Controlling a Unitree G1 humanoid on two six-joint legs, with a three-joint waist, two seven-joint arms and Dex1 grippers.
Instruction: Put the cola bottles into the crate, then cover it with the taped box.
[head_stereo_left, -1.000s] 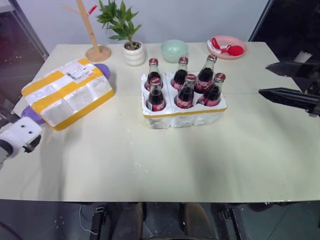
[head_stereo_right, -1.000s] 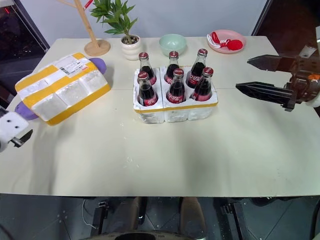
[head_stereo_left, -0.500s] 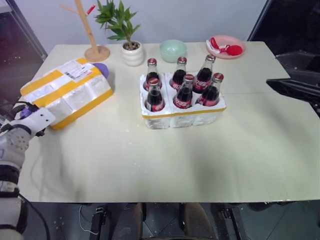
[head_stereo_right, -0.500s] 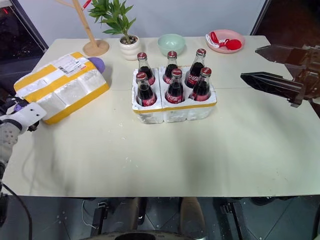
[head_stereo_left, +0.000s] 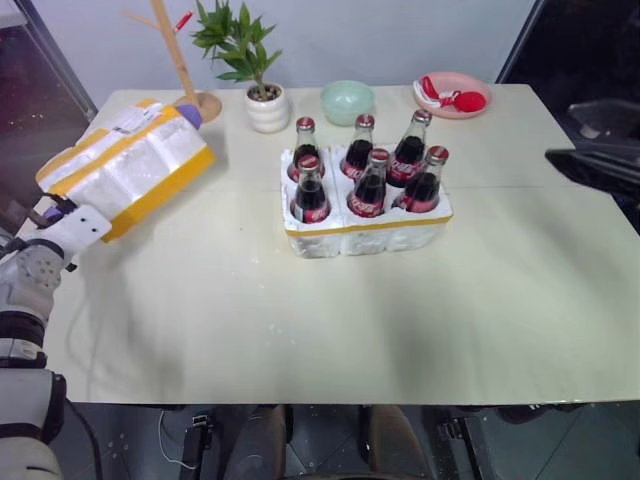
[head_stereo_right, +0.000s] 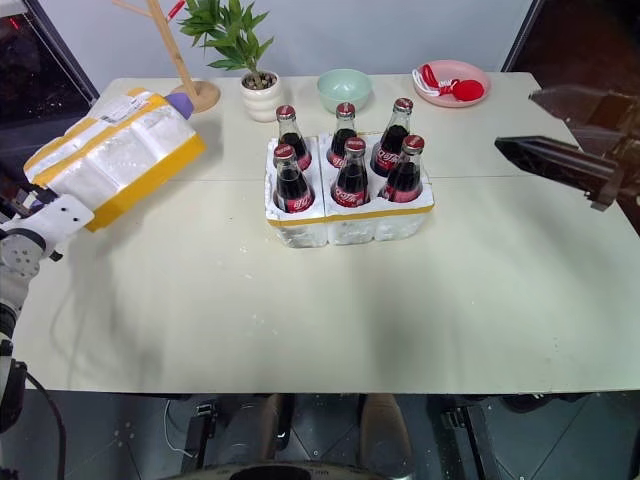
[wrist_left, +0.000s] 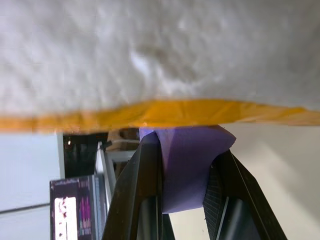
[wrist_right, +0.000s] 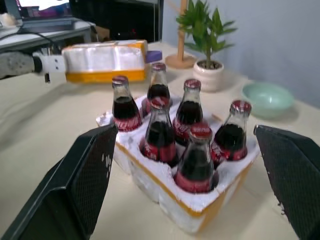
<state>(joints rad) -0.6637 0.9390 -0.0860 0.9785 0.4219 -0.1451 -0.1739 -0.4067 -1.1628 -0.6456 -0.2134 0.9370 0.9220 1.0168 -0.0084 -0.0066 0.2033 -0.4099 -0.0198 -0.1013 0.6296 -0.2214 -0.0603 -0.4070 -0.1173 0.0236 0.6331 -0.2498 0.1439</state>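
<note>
Far left: the left gripper (wrist_left: 185, 200) is clamping its two black fingers on a purple handle-like piece (wrist_left: 186, 167) sticking out from under the large white foam box with wide yellow tape bands (head_stereo_left: 125, 170). The taped box is sitting tilted near the table's left edge, its near end at the gripper, its far end, with the white shipping label, reaching toward the wooden stand base (head_stereo_left: 205, 103) at the back. Whether its underside is touching the cream tabletop (head_stereo_left: 330, 320) cannot be told.

Back edge, left to right: small green plant in a white ribbed pot (head_stereo_left: 266, 105), pale green bowl (head_stereo_left: 347, 100), pink plate holding red items (head_stereo_left: 455, 93).

Centre: the low white foam crate with one yellow tape band (head_stereo_left: 365, 232) is standing well apart from the taped box, with bare tabletop between them. Six small glass cola bottles with red caps and red labels (head_stereo_left: 370, 185) are standing upright in its holes, two rows of three.

The whole near half of the table is lying bare, out to the front edge.

Right: the right gripper (wrist_right: 190, 190) is hovering above the table's right edge, fingers spread wide and holding nothing, pointing toward the crate. Open tabletop is lying between it and the crate.
</note>
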